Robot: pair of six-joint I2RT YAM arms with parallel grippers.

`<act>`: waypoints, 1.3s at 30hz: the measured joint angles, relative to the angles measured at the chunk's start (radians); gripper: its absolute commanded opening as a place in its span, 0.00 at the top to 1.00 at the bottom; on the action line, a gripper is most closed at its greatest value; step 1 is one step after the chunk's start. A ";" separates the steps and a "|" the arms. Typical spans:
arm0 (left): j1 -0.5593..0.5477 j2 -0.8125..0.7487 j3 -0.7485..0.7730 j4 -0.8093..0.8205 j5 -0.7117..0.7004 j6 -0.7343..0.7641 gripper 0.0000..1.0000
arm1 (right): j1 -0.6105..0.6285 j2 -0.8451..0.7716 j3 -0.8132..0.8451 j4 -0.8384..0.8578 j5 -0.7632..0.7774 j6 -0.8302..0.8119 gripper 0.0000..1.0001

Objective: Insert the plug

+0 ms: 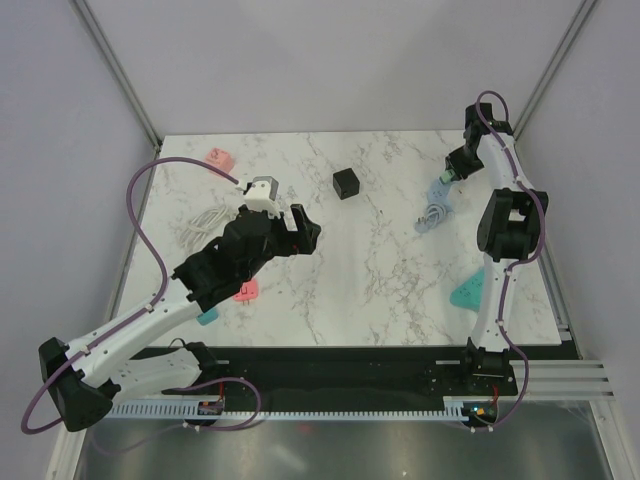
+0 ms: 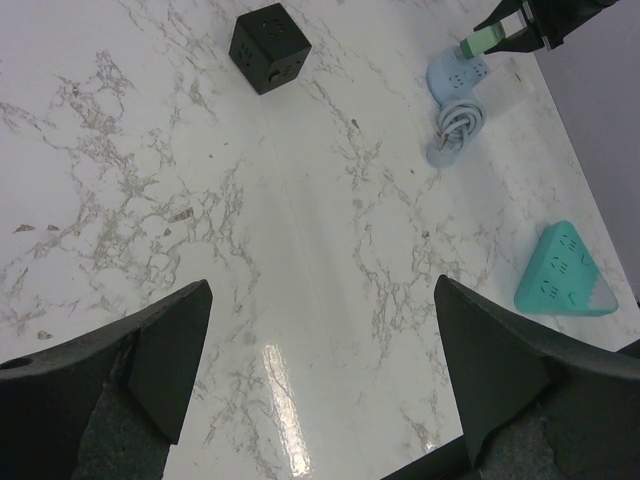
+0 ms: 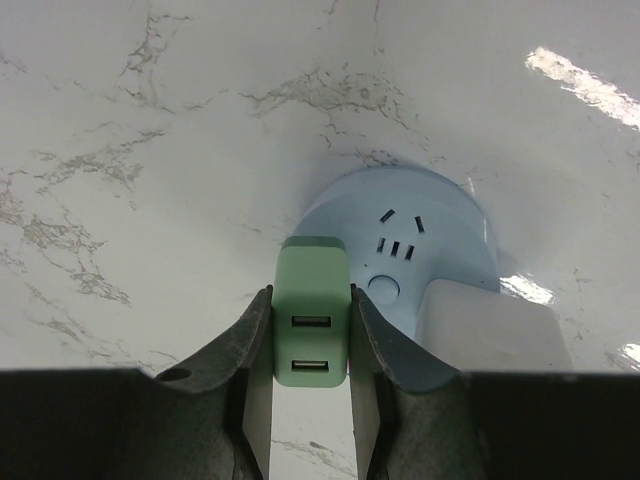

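- Clamps the right claw [image 1: 451, 173] on a green plug [image 3: 311, 312], one finger pressed to each long side, two USB ports facing the wrist camera.
- Holds that plug at the far rim of a round pale-blue power strip [image 3: 405, 225], far right on the worktop [image 1: 380, 290]; cannot tell whether plug and strip touch.
- Leaves the strip's socket slots and round button uncovered just beside the plug.
- Crowds the plug's right flank with a white block [image 3: 490, 328], set against the strip's edge, just beside the right finger; cannot tell whether plugged in.
- Trails a bundled grey cable [image 1: 432, 215] from the strip toward the near side.
- Spreads the left claw [image 2: 320, 370] wide apart over bare marble left of centre, gripping nothing, well apart from the strip.
- Sets a black cube [image 1: 346, 183] between the two arms, toward the far side, apart from both claws.
- Places a teal triangular socket [image 1: 467, 293] near the right edge, close beside the right arm's lower link.
- Shows a pink socket [image 1: 220, 157] at the far left corner and a coiled white cord [image 1: 205, 222] just beside the left arm.
- Hides part of a second pink piece [image 1: 246, 291] and a small teal piece [image 1: 207, 317] under the left arm.
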 measured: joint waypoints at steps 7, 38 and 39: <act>0.000 0.000 0.000 0.000 0.000 0.000 0.00 | 0.000 0.011 0.018 -0.002 -0.011 -0.008 1.00; 0.000 -0.002 0.000 0.000 0.000 0.000 0.01 | 0.013 0.002 -0.002 -0.008 0.007 -0.014 1.00; 0.000 -0.002 0.000 0.000 0.000 0.000 0.01 | 0.013 0.001 -0.004 -0.006 0.008 -0.014 1.00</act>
